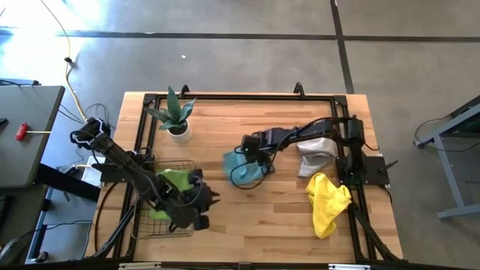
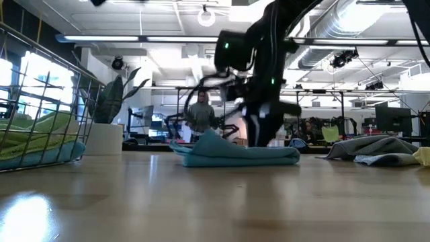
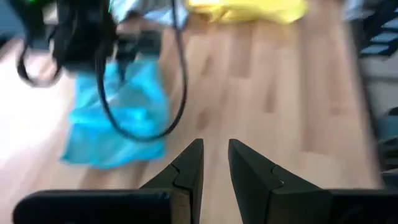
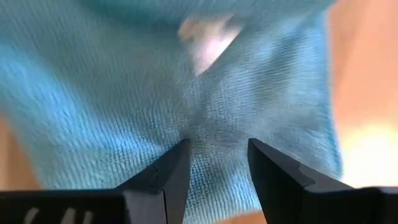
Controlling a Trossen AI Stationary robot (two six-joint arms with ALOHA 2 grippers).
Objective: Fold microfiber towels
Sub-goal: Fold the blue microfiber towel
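A teal towel point(image 1: 241, 171) lies crumpled near the table's middle, low and flat in the low view point(image 2: 235, 154). My right gripper point(image 4: 219, 149) points down over it, open, one fingertip on either side of a patch of the cloth point(image 4: 124, 93). A grey towel point(image 1: 315, 154) and a yellow towel point(image 1: 328, 204) lie at the right. A lime green towel point(image 1: 174, 180) lies in the wire basket point(image 1: 161, 163) at the left. My left gripper point(image 3: 216, 149) hovers just right of the basket, slightly open with nothing between its fingers, pointing toward the teal towel point(image 3: 115, 118). My right gripper comes at the teal towel from above, and its open fingertips point(image 4: 180, 155) stand right at the cloth's top surface. I cannot tell whether they touch it. The towel lies slack on the table.
A small potted plant point(image 1: 177, 116) stands at the far left, behind the basket. A black frame point(image 1: 225, 97) runs around the work area. Bare wood lies in front of the teal towel, toward the near edge. A person point(image 2: 199, 114) stands in the room beyond.
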